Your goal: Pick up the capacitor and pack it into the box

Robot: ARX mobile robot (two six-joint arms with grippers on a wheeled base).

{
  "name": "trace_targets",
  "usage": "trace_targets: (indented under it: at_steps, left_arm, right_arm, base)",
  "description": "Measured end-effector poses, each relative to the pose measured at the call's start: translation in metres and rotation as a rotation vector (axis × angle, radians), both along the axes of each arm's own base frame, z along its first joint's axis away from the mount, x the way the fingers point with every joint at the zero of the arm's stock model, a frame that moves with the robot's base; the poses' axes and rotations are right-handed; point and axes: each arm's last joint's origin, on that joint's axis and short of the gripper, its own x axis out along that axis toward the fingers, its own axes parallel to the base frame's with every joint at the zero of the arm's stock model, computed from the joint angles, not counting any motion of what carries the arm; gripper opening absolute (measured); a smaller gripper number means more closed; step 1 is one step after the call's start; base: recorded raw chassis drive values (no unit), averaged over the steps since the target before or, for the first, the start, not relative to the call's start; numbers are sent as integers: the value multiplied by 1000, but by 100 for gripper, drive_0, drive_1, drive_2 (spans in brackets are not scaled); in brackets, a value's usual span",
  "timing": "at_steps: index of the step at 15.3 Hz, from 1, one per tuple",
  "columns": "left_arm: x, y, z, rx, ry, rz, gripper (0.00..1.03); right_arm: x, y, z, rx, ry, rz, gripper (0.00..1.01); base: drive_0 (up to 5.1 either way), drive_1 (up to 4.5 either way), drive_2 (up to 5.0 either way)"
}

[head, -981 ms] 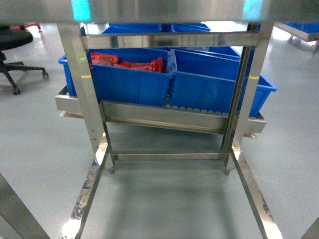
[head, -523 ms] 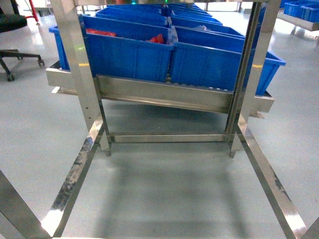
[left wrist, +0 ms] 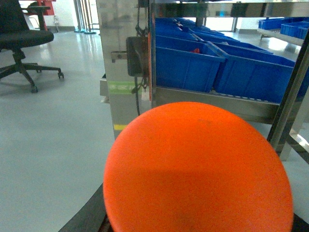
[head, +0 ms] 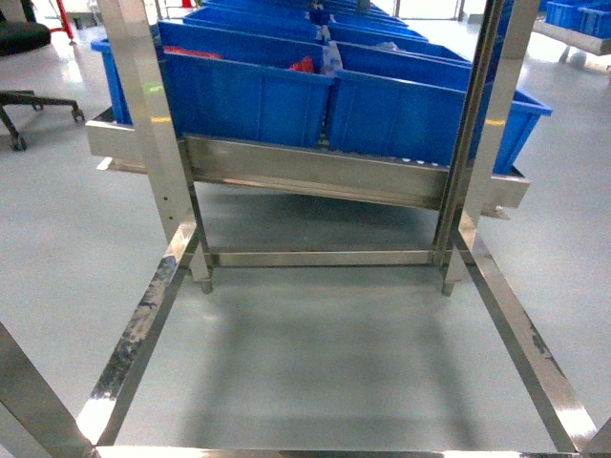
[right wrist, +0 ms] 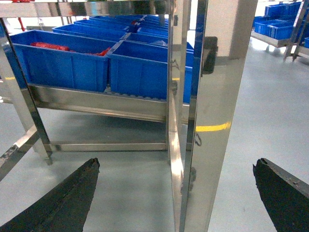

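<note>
Since a second ago the head view has dropped and drawn closer: the blue bins (head: 382, 100) now sit at the top of the picture, and far more of the grey floor (head: 325, 363) inside the steel rack frame (head: 153, 143) shows. Red packets (head: 304, 65) peep over the rim of the left bin; the bins rest on a tilted steel shelf (head: 315, 172), side by side and touching.

The pink box does not appear in any view. No arm shows in the head view either.

From the right wrist, the right claw (right wrist: 178, 193) stands wide open with nothing between its dark fingers (right wrist: 63, 198) — a mirror-bright upright post (right wrist: 212, 121) rises just ahead of the gap and blocks much of the rack.

From the left wrist, the big orange capacitor (left wrist: 198, 169) fills the lower picture and hides most of the left claw, so whether it is open cannot be told. Behind it stand a steel post (left wrist: 123, 72) carrying a dark fitting (left wrist: 135, 55) and, far left, an office chair (left wrist: 24, 38), cut off at the edge.
</note>
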Motion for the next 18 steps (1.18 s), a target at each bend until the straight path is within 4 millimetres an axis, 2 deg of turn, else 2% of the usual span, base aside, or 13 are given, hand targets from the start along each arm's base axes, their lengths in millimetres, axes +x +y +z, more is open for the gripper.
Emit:
trace_targets:
  at_steps: [4, 18]
  left_arm:
    - [0, 0, 0, 0, 0, 0, 44]
    - [0, 0, 0, 0, -1, -1, 44]
  right_arm:
    - [0, 0, 0, 0, 0, 0, 98]
    - [0, 0, 0, 0, -1, 0, 98]
  base:
    - [0, 0, 0]
    - [-483, 263, 263]
